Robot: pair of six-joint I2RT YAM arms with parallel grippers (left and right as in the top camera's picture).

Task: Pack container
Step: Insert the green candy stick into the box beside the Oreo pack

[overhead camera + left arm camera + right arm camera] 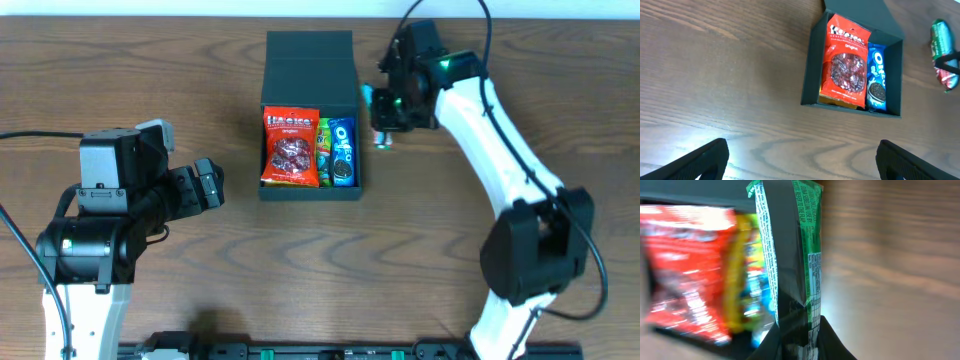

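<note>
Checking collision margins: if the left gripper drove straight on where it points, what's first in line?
Likely the container, at its near wall, with only table before it. Height is unclear, so the open left gripper might clear the rim.

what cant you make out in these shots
Green packet: right wrist view, print blurred; overhead, right gripper covers most of it.
Yellow-green packet: squeezed between red packet and Oreo packet, name unreadable in every view.
Container floor: hidden under the packets.
Left gripper: left wrist view, fingers cut off by bottom edge.
</note>
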